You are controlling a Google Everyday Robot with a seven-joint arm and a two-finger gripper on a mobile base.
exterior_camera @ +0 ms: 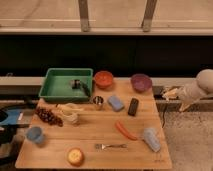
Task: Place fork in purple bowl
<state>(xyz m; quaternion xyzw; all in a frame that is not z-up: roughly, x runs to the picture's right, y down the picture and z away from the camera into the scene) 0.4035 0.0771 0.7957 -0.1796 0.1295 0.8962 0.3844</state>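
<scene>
The fork [111, 146] is thin and silver and lies flat near the front edge of the wooden table [90, 135], just right of centre. The purple bowl [141, 82] stands at the back right of the table, empty as far as I can see. The gripper [170, 93] hangs off the right side of the table, just right of the purple bowl, on a pale arm [199, 88] that comes in from the right. It is far from the fork and holds nothing I can see.
An orange-red bowl [104, 79] and a green tray [66, 84] stand at the back. A carrot [126, 130], a pale blue bottle [151, 139], a black object [133, 106], a blue sponge [116, 103], a metal cup [98, 102], grapes [48, 116], a blue cup [35, 134] and an orange fruit [75, 156] are spread over the table.
</scene>
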